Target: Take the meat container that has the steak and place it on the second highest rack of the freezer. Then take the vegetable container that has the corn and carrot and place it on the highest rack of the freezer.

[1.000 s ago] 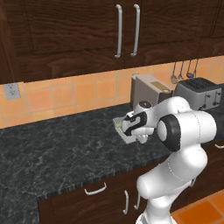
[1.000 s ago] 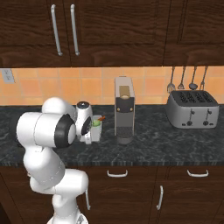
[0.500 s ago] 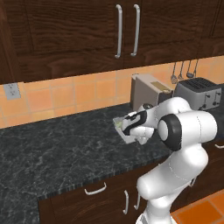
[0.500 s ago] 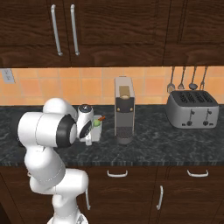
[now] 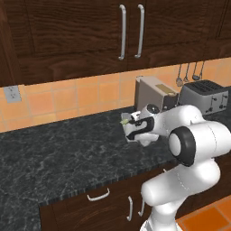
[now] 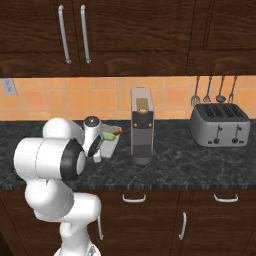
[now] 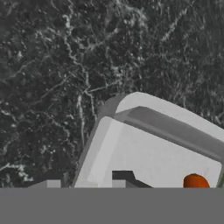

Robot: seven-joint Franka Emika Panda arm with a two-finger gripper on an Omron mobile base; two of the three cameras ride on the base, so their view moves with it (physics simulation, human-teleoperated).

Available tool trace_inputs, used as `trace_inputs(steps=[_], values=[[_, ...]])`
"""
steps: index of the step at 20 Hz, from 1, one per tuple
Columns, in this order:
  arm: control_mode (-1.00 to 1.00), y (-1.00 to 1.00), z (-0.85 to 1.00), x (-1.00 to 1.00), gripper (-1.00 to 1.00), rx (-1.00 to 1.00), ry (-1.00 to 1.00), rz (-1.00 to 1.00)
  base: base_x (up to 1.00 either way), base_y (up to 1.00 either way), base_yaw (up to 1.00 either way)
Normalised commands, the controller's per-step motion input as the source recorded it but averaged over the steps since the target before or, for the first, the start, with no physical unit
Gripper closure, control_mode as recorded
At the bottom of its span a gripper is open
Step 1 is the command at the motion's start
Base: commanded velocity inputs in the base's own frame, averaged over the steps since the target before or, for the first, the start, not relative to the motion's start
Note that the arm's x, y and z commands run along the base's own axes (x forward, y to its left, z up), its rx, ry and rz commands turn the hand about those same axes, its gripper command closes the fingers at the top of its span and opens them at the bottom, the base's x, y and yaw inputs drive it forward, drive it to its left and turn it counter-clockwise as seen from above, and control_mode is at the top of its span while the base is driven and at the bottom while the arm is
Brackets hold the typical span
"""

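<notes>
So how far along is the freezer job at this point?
Done: whether the steak container is already shelved can't be judged here. In hand: the gripper holds the rim of the white vegetable container off the counter, carrot inside. Left: set it on the freezer's highest rack.

1. Dark speckled stone counter (image 6: 190, 160) runs along the orange tiled wall.
2. White tray (image 7: 144, 153) is held above it, just left of the coffee machine (image 6: 141, 126).
3. Silver toaster (image 6: 219, 125) stands at the far right.
</notes>
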Motion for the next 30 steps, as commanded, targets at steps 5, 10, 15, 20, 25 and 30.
trace_inputs(steps=[5, 10, 15, 20, 25, 30], values=[[-1.00, 0.06, 0.75, -0.45, 1.00, 0.00, 0.02, 0.00, 0.00, 0.00, 0.00], [-1.00, 0.00, 0.91, -1.00, 1.00, 0.00, 0.00, 0.00, 0.00, 0.00, 0.00], [-1.00, 0.00, 0.76, -1.00, 1.00, -0.01, 0.00, 0.00, 0.00, 0.00, 0.00], [-1.00, -0.10, 0.48, -1.00, 1.00, -0.01, -0.02, 0.03, 0.00, 0.00, 0.00], [-1.00, -0.37, 0.02, -1.00, 1.00, -0.02, -0.11, 0.10, 0.00, 0.00, 0.00], [-1.00, -0.28, -0.01, -1.00, 1.00, -0.01, -0.18, 0.11, 0.00, 0.00, 0.00]])
